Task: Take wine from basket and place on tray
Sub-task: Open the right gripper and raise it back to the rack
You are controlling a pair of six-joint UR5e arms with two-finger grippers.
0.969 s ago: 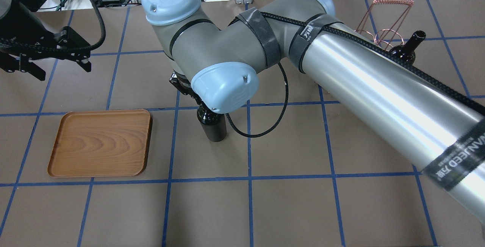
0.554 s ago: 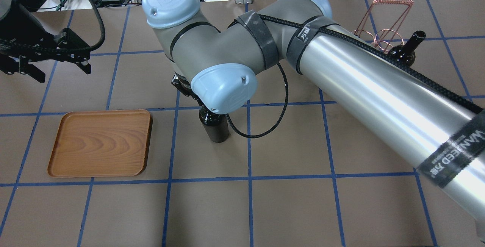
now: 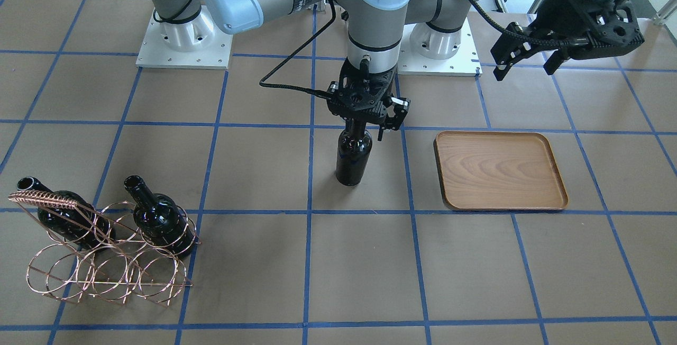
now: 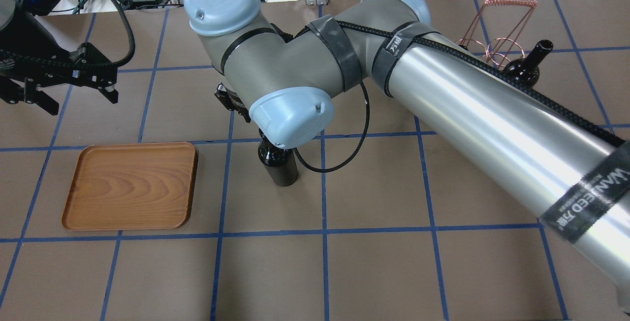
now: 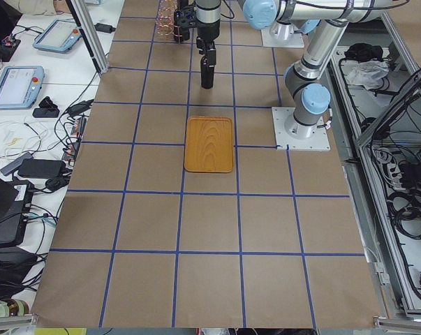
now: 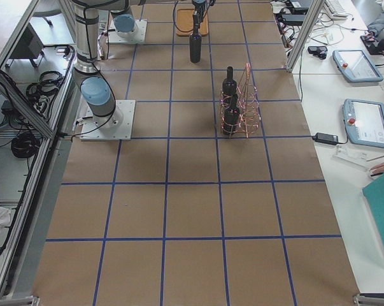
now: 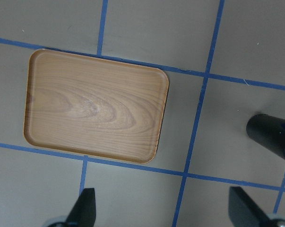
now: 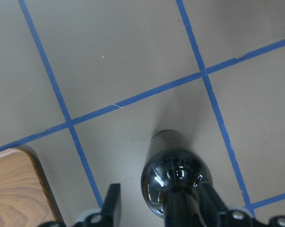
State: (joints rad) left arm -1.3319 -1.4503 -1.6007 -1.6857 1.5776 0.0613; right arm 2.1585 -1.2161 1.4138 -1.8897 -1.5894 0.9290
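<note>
At the far left, the left hand (image 4: 78, 99) hangs above the tabletop (image 4: 374, 272) with its fingers spread wide and nothing between them. Just nearer lies the tray (image 4: 130, 188), flat and bare.

To its right, near the tray but apart from it, the wine (image 4: 281, 171) stands upright on the tabletop. The right hand (image 3: 365, 123) sits over its neck. In the right wrist view one finger (image 8: 111, 205) stands clearly off the glass, so we read this hand as released, around the neck rather than clamped on it.

At the far right is the basket (image 4: 509, 1), with two more bottles (image 3: 158, 220) lying in its rings.

We judge the task about halfway done: the wine is out of the basket but not yet on the tray, parked between the two as if for a hand-over. The next move, as we see it, calls for the right hand to rise straight off the neck without tipping the bottle. The left hand would then take the neck and carry the wine leftward onto the tray.
</note>
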